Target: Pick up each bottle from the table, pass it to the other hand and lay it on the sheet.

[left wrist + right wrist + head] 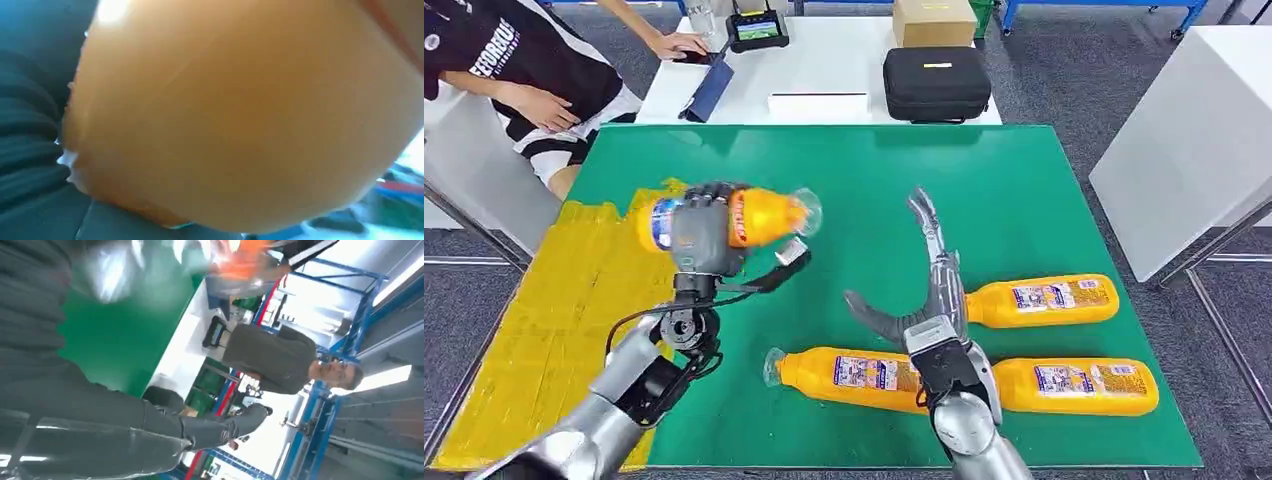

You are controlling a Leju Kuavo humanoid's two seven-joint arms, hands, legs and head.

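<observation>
A: In the head view, the left hand (696, 238) grasps one bottle (769, 217) crosswise above the desk (984, 190), just beside the yellow sheet (574, 290) on its left.

B: In the left wrist view, orange bottle (240, 125). The right hand (921, 290) is released, fingers spread, in its wrist view (150, 425) too.

bottle in my left hand (699, 240): bottle (759, 217) of glossy clear plastic over orange, with a shiny printed label; in my left wrist view its wall is smooth with a bright glare.
bottles lying (1044, 301): same glossy plastic, paper-like labels.
tabletop (984, 190): slightly glossy green, smooth and even.
sheet (574, 300): yellow, dull, with a wrinkled, uneven surface.
my arms: silver metal with a soft sheen.
my right hand (924, 290): grey fingers (921, 208), smooth and slightly glossy; its ribbed cover looks matt.
case (937, 83): black, matt, fabric-like.
box (934, 21): plain brown cardboard.
</observation>
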